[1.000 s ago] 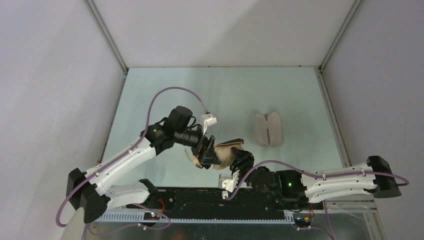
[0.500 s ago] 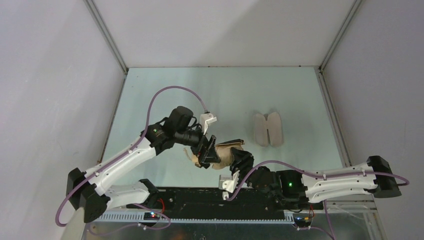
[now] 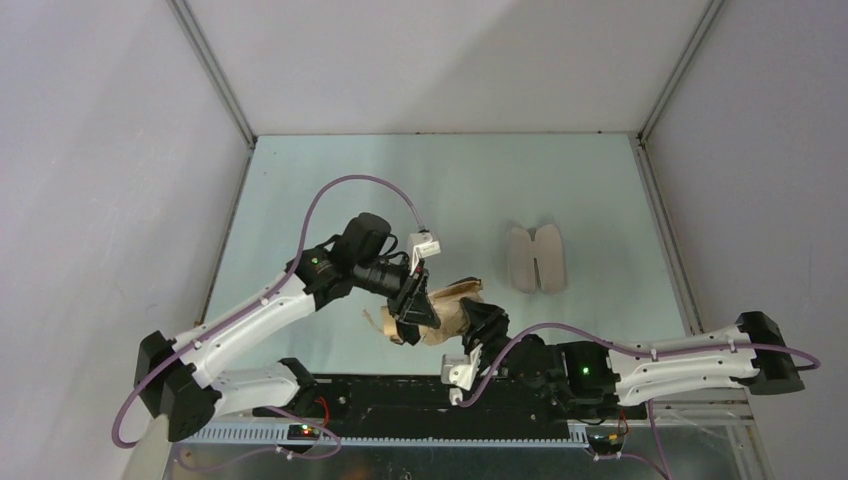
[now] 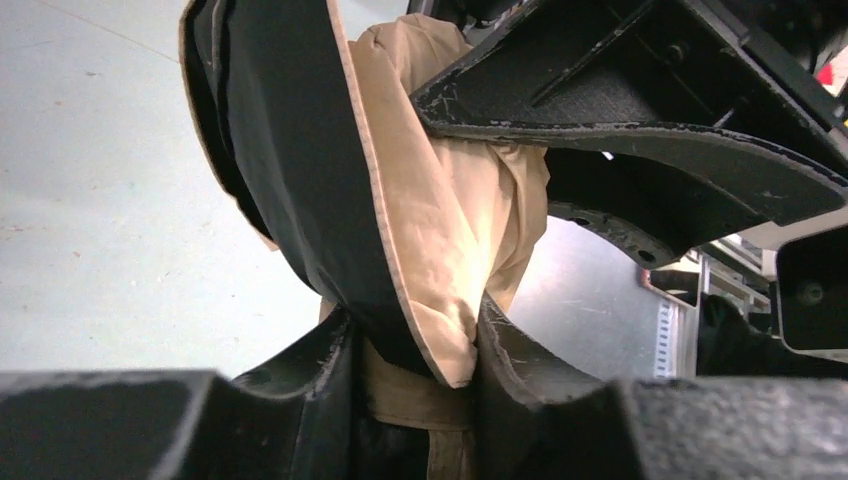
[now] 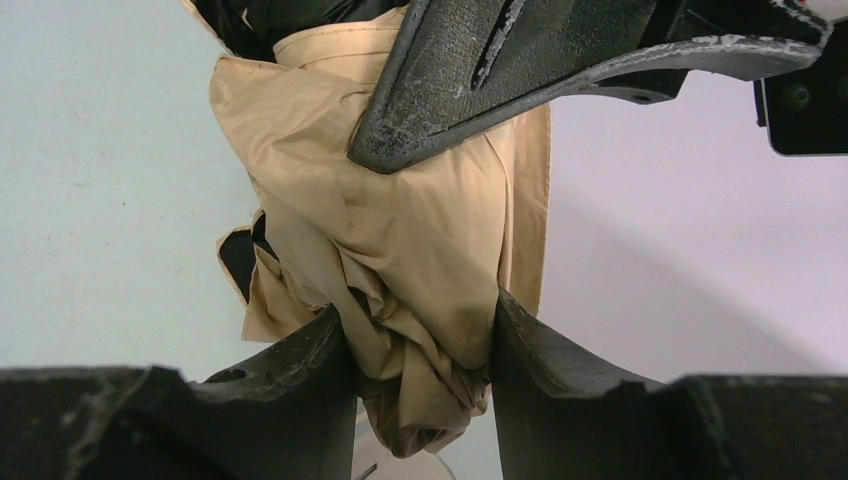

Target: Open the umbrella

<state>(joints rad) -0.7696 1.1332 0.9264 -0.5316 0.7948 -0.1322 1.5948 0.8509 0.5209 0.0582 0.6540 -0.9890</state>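
1. Since a second ago, the left gripper (image 3: 411,312) and the bundle it holds have shifted slightly toward the near edge, and the right gripper (image 3: 484,324) has moved with them; the pale fabric sleeve (image 3: 536,258) lies where it did.
2. Both arms meet over the folded umbrella (image 3: 452,303), which sits near the middle of the near half of the table (image 3: 450,180), well apart from the sleeve to its right.
3. Its fabric is tan-beige, crumpled and bunched, not spread. The left wrist view shows a flap of umbrella (image 4: 455,200) whose inner face is black with a thin tan edge.
4. In that view the left gripper (image 4: 415,355) is clamped on a fold of this fabric, both fingers pressing it.
5. The right wrist view shows the right gripper (image 5: 420,360) pinching a wad of the umbrella (image 5: 380,230), the cloth squeezed between its fingers and hanging out below them.
6. Each wrist view also has the other arm's finger crossing the top of the picture, resting against the fabric.
7. From above, the two grippers cover most of the bundle. Handle, shaft and ribs cannot be made out in any view, but a thin tan strap sticks out at the bundle's left end.
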